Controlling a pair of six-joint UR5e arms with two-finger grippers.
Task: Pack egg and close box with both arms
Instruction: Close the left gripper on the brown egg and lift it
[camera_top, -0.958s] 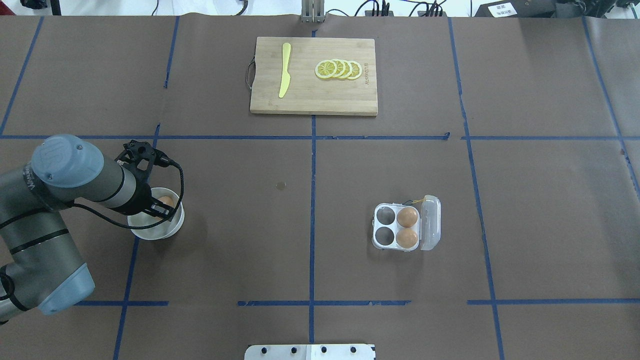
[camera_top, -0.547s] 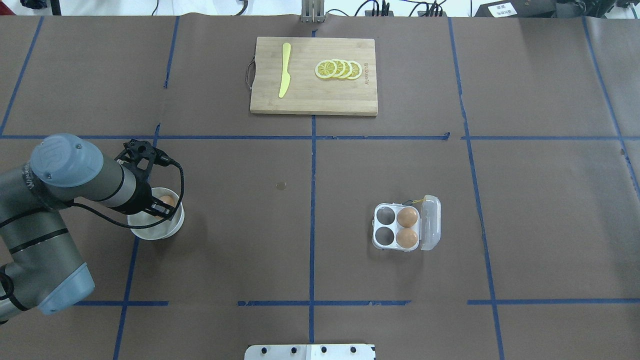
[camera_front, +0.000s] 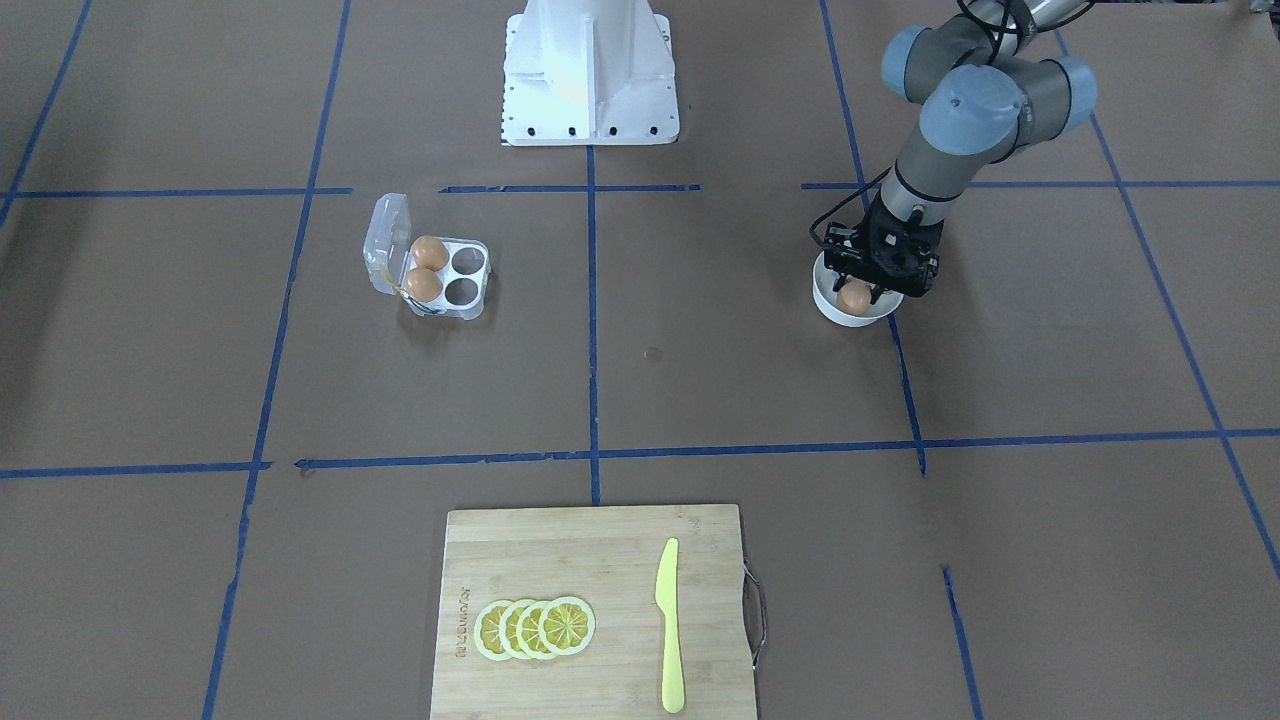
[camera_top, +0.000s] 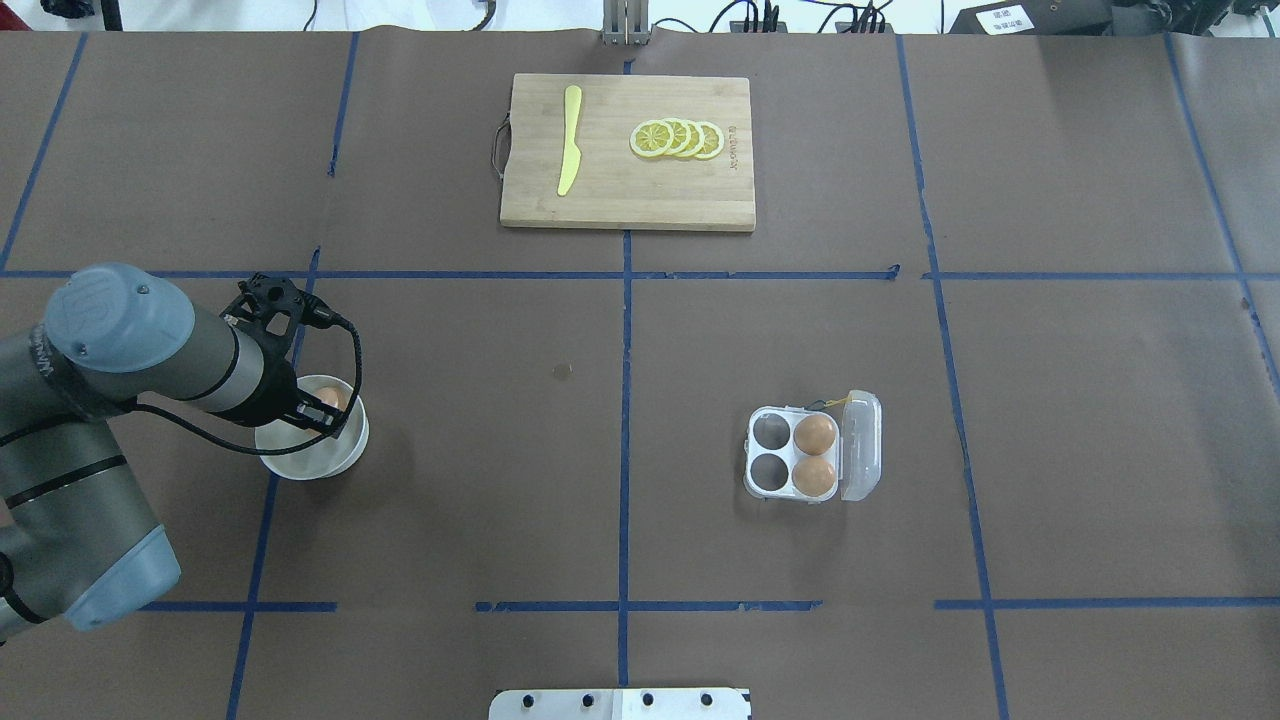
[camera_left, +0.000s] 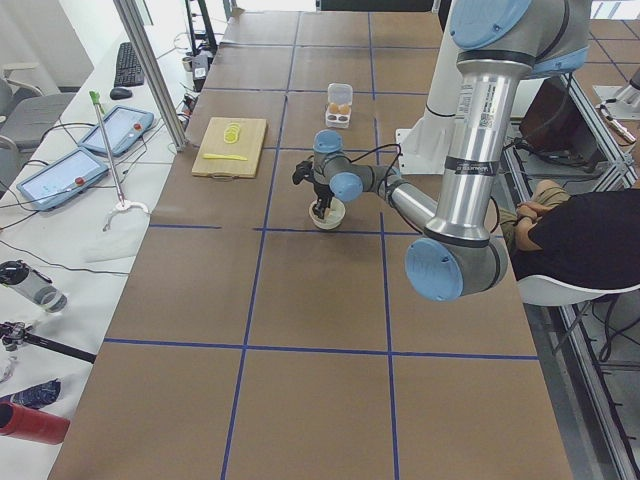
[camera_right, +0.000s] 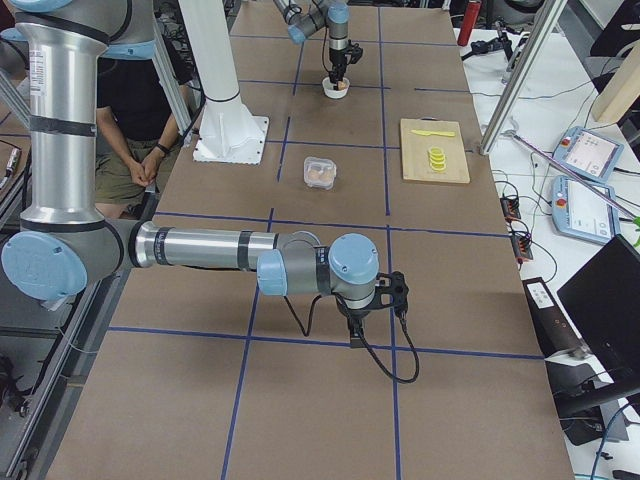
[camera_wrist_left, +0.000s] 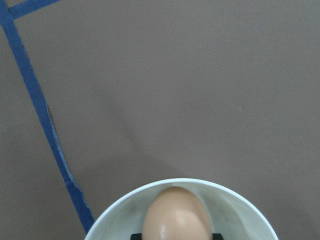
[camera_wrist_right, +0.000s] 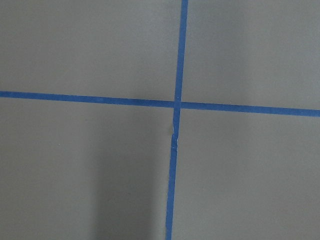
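Presently the egg (camera_wrist_left: 176, 215) is pinched between the black fingers of the left gripper (camera_front: 856, 293), inside the white bowl (camera_top: 300, 463) on the robot's left half of the table. In the left wrist view a fingertip is seen against each side of the shell.

Well apart, on the robot's right half, the box (camera_top: 757, 487) is seen with its lid (camera_top: 863, 447) swung open. Two more eggs (camera_top: 815, 434) fill the cells beside the lid.

Whether the right gripper (camera_right: 357, 326) is spread or pressed together cannot be told.

A cutting board (camera_top: 610, 200) carries a yellow knife (camera_top: 569, 140) and lemon slices (camera_top: 678, 138).
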